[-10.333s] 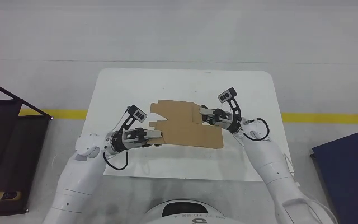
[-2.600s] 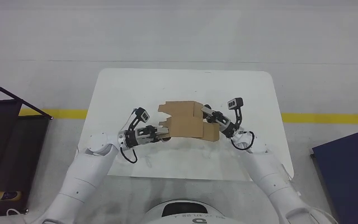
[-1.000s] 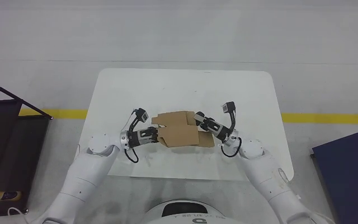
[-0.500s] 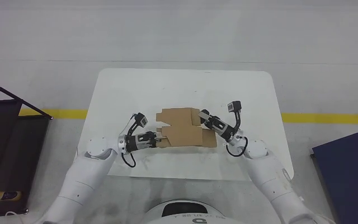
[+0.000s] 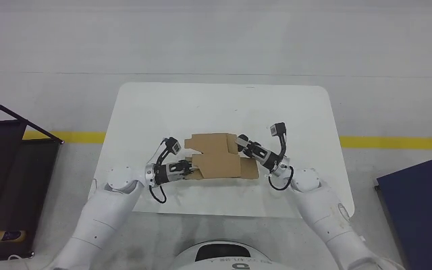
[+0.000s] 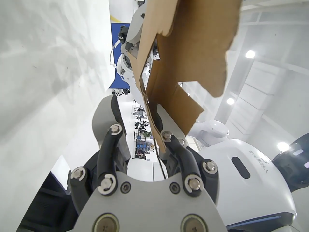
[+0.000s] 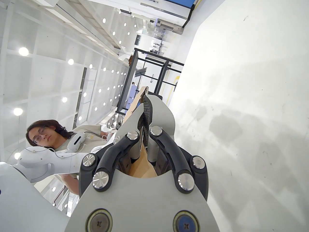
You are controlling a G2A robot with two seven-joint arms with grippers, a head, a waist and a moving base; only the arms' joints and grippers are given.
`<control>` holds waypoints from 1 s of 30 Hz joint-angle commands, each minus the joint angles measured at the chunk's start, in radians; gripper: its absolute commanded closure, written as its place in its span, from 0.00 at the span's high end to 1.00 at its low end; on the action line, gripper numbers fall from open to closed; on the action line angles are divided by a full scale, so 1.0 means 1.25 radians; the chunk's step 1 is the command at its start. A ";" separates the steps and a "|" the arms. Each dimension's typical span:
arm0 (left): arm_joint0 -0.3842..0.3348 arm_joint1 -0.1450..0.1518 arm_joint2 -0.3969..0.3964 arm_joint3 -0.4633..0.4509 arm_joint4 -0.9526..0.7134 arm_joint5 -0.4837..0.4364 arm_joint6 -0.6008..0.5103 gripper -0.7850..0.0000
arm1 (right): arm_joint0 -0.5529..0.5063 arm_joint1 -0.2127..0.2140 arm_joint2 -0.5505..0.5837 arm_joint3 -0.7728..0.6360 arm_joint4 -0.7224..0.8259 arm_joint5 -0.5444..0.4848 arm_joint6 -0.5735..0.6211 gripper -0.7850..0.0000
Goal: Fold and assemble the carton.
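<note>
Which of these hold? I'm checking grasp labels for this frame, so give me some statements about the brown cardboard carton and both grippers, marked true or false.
1. The right gripper is shut on the edge of the brown cardboard carton. True.
2. The left gripper has its fingers pressed together. False: they stand apart, with the carton's edge between them.
3. The carton is a finished, closed box. False: a flap sticks out loose.
4. The carton is over the middle of the white table. True.

White table (image 5: 290, 108) on grey floor (image 5: 202, 34) with yellow line (image 5: 385, 142).
</note>
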 commanded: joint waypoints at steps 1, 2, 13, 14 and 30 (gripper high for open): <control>0.000 0.000 0.000 0.000 0.001 0.000 0.002 0.30 | 0.000 0.001 0.000 -0.002 -0.004 0.001 0.000 0.00; 0.001 0.000 0.000 0.000 0.002 -0.001 0.003 0.29 | -0.001 0.001 0.000 -0.005 -0.005 0.001 0.000 0.00; -0.009 0.001 -0.006 -0.004 0.006 -0.016 0.019 0.00 | 0.006 0.003 -0.008 -0.025 -0.011 0.009 0.005 0.00; -0.011 0.002 -0.007 -0.003 0.012 -0.020 0.024 0.00 | 0.008 0.003 -0.009 -0.026 -0.011 0.009 0.006 0.00; -0.016 0.006 -0.031 -0.005 0.006 -0.016 0.045 0.00 | 0.033 -0.001 -0.040 -0.032 0.026 0.023 0.048 0.47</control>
